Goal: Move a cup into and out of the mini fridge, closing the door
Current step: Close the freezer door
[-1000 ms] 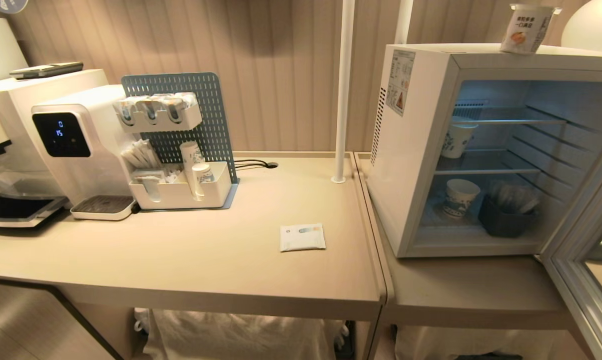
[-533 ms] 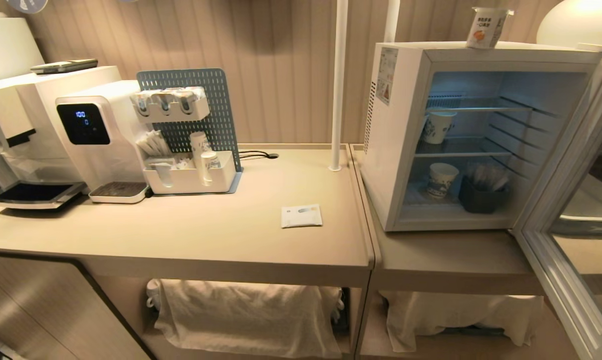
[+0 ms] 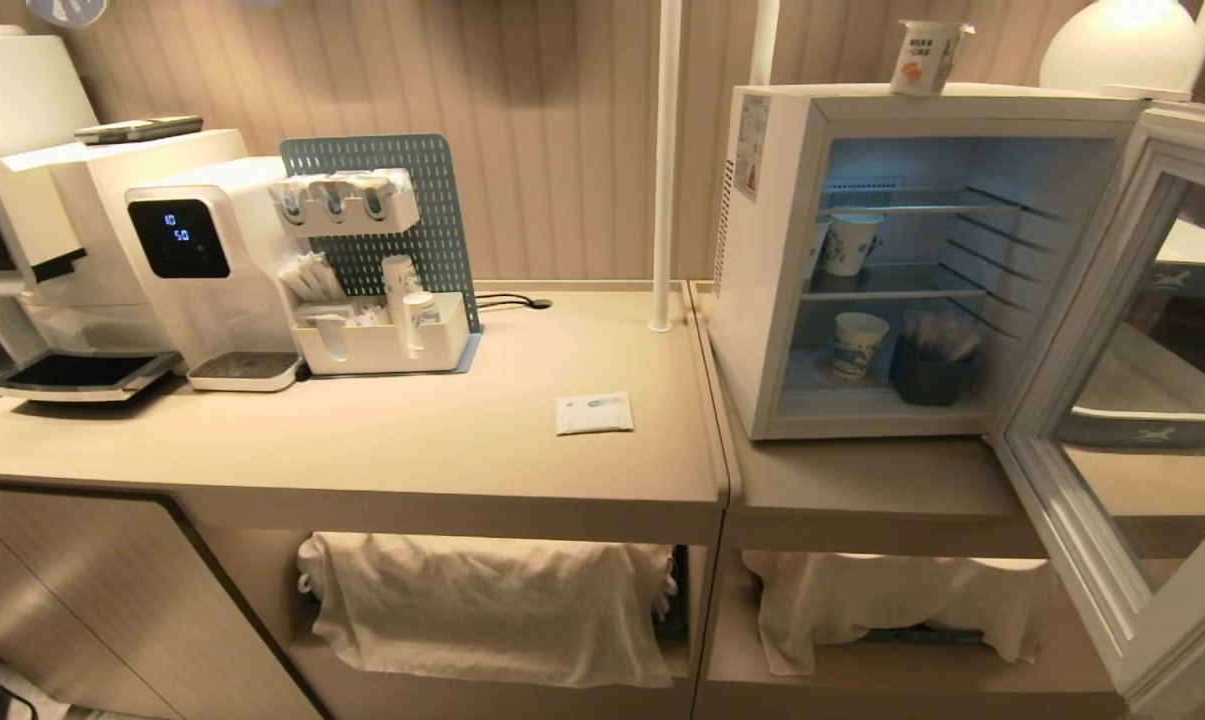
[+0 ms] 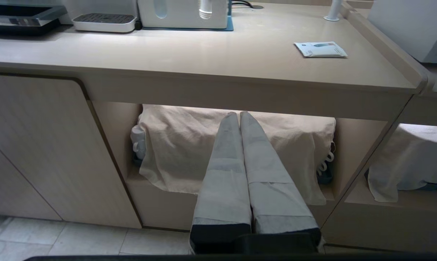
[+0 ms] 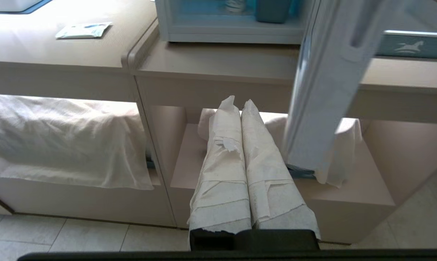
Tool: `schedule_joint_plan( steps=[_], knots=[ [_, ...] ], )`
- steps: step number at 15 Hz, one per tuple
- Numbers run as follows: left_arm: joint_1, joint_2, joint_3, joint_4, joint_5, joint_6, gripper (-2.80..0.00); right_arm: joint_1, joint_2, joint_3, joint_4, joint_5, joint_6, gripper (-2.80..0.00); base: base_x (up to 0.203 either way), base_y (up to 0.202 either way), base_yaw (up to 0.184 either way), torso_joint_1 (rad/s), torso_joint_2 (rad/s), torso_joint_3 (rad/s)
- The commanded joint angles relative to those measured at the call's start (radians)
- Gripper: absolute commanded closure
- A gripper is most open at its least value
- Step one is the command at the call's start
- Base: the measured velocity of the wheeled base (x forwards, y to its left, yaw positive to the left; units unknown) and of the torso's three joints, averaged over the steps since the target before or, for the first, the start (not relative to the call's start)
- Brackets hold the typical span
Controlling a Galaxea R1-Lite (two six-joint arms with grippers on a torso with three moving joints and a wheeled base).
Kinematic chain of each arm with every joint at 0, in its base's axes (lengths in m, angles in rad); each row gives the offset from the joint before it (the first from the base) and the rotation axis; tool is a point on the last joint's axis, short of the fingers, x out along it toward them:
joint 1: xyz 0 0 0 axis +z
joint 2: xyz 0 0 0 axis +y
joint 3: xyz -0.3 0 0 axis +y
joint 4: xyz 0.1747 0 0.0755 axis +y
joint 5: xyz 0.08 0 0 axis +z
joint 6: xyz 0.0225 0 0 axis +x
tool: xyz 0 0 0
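Left hand (image 4: 239, 117) clenched, empty, low before the table (image 3: 382, 470). Right hand (image 5: 240, 105) likewise clenched, empty, below the open door (image 3: 1092, 400). Up beyond both, on top of the mini fridge (image 3: 762, 300): the cup (image 3: 927, 57), upright.

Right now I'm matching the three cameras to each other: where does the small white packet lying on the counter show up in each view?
Head view: the packet lies flat on the counter, left of the mini fridge.
Left wrist view: the packet sits on the countertop near its raised right-hand edge.
Right wrist view: the packet shows at upper left.
Shared landmark: the counter's raised edge beside the packet.
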Motion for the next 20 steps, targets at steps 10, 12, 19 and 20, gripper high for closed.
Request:
schedule_joint_plan(
  steps=[10,12,19,20],
  knots=[
    [0.001,0.000,0.002,0.001,0.000,-0.003,0.00,0.000,0.001,-0.002,0.004,0.002,-0.001,0.00,0.000,-0.092,-0.021,0.001,0.00,0.003],
    [0.001,0.000,0.002,0.001,0.000,-0.003,0.00,0.000,0.001,-0.002,0.004,0.000,-0.001,0.00,0.000,-0.070,-0.040,0.004,0.01,0.002],
    [0.001,0.000,0.002,0.001,0.000,-0.003,0.00,0.000,0.001,-0.003,0.004,0.000,-0.001,0.00,0.000,-0.050,-0.020,0.000,0.00,0.001],
    [0.001,0.000,0.002,0.001,0.000,-0.003,0.00,0.000,0.004,-0.003,0.004,0.000,-0.001,0.00,0.000,0.000,0.000,0.000,0.00,0.000]
  ],
)
